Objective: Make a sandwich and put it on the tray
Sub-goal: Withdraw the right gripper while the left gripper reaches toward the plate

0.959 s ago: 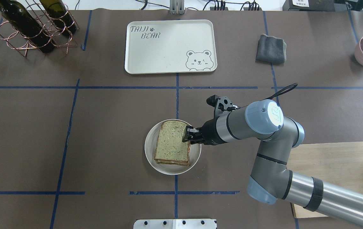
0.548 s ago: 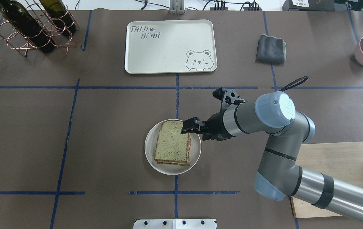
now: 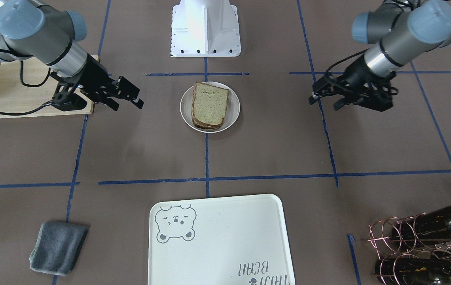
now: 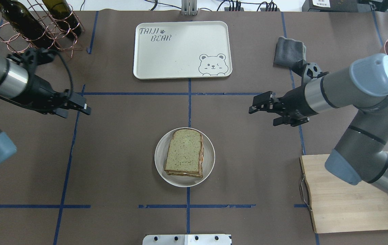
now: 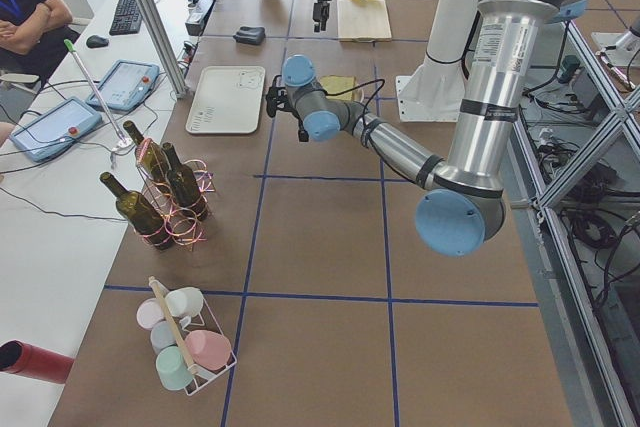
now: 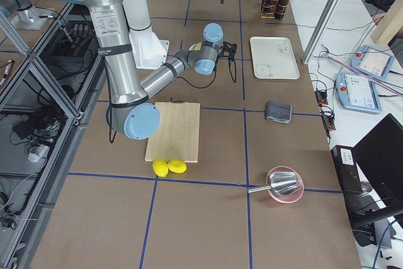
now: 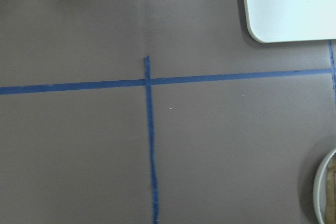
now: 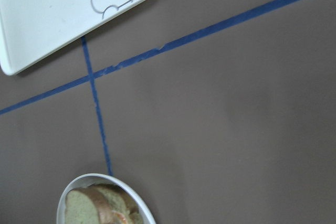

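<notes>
Sandwich (image 4: pixel 183 153): on dish (image 4: pixel 209 162), middle of tabletop (image 4: pixel 112 153); tray (image 4: pixel 180 64) well apart.
Right gripper (image 4: pixel 260 103): parted, empty, well off to one side.
Left gripper (image 4: pixel 78 107): holding nothing; spread wide.
Hazard: a pinch on the dish rim could tilt it, sliding the slices apart.

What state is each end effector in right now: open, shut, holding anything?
Left end effector: open, holding nothing.
Right end effector: open, holding nothing, clear of the sandwich.
</notes>
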